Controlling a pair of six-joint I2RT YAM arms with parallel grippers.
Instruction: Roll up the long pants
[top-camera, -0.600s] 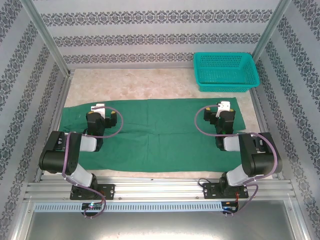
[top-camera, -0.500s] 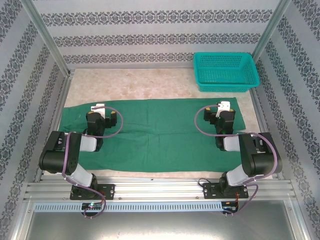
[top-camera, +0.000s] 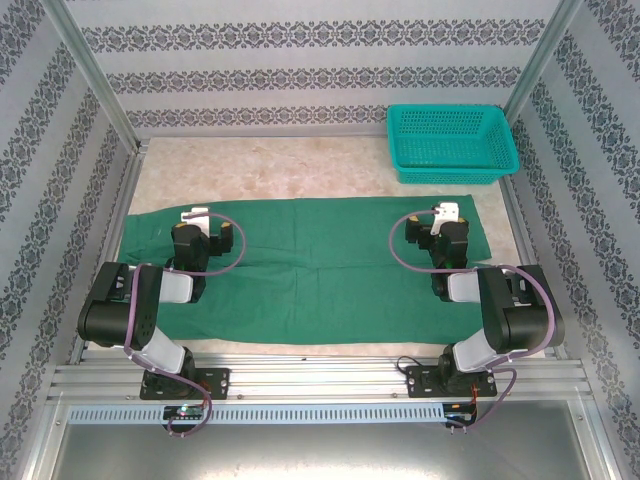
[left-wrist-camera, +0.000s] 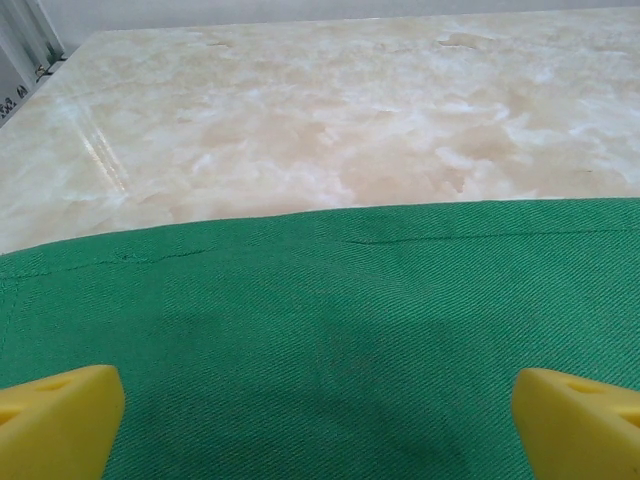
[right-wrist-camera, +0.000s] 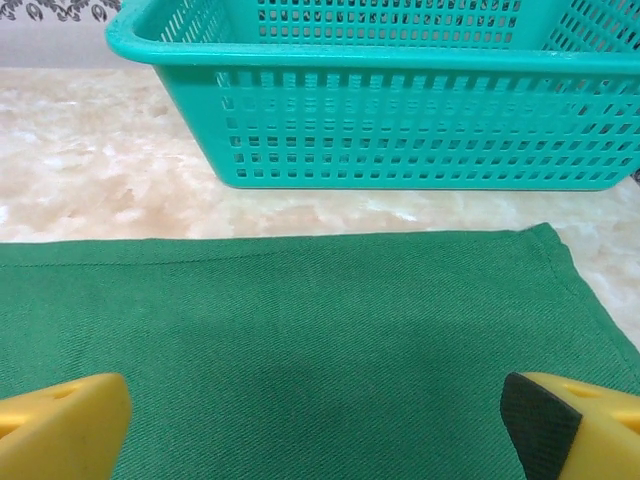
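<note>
Hanging low over long pants (top-camera: 320, 270): left gripper (left-wrist-camera: 320, 420), right gripper (right-wrist-camera: 318, 420), jaws wide.

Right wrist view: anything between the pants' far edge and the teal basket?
A bare strip of marble tabletop separates the long pants from the basket; nothing sits on it. The right wrist view shows this, and the top view agrees.

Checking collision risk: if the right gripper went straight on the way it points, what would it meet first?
Probably the near side of the teal basket, just past the long pants' far edge. Depth unclear.
</note>
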